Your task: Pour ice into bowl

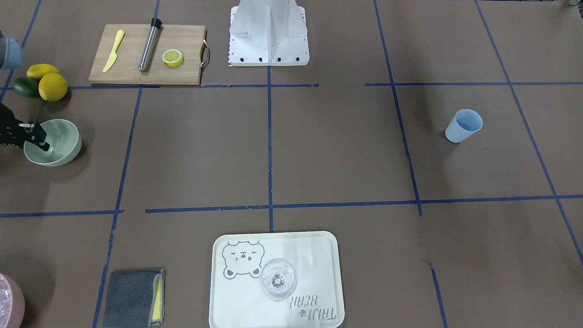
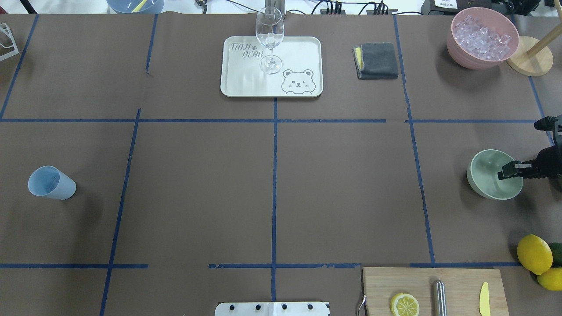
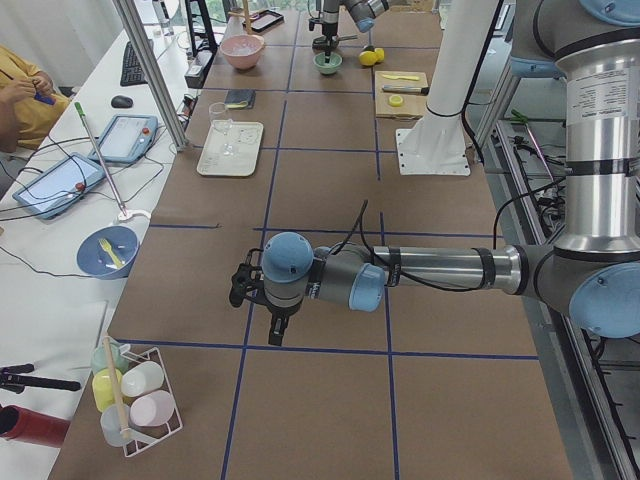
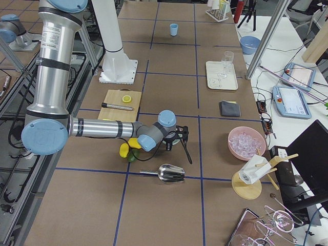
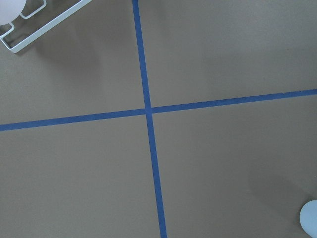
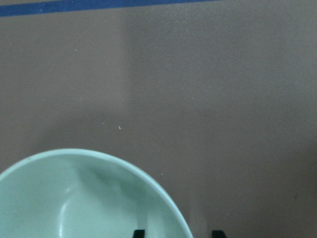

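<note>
Here, right gripper [image 2: 503, 170] gapes astride empty bowl [image 2: 481, 166] rim — ice [image 2: 480, 37] in pink container [image 2: 466, 58].

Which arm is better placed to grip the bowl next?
The right. Its claw straddles the rim of the bowl, open around it. The left arm hangs over the table at the opposite end, far from the bowl.

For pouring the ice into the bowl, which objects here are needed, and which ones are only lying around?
Needed: ice in the pink container; mint-green bowl; right end effector, straddling its rim.
Lying around: blue cup, wine glass, tray, grey cloth, cutting board, lemons.
</note>
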Controlling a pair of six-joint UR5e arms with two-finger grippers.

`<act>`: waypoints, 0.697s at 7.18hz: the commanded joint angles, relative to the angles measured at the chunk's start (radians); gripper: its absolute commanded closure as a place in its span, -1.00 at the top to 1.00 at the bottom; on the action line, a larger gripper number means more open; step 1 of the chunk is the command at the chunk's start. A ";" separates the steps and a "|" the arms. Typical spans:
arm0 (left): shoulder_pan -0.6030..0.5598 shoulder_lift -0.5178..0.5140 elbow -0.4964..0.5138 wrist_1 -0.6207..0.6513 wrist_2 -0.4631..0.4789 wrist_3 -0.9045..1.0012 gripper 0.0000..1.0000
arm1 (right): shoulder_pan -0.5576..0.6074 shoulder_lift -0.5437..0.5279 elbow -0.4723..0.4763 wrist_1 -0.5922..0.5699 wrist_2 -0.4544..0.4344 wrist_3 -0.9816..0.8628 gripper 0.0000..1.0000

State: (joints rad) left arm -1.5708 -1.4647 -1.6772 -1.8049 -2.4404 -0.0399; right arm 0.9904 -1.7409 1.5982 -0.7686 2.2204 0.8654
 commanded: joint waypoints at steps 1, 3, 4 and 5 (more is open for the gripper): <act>0.000 0.001 0.002 -0.005 0.001 0.000 1.00 | 0.002 0.024 0.037 -0.011 0.033 0.064 -1.00; 0.000 0.000 0.002 -0.005 0.000 0.000 1.00 | -0.025 0.062 0.159 -0.012 0.059 0.255 -1.00; 0.000 0.001 0.001 -0.005 0.000 -0.001 1.00 | -0.101 0.134 0.196 -0.012 0.038 0.437 -1.00; 0.000 0.001 -0.001 -0.005 -0.003 -0.002 1.00 | -0.201 0.244 0.195 -0.014 -0.029 0.610 -1.00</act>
State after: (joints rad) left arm -1.5708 -1.4638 -1.6764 -1.8101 -2.4411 -0.0408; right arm 0.8962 -1.6115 1.7707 -0.7809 2.2480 1.2590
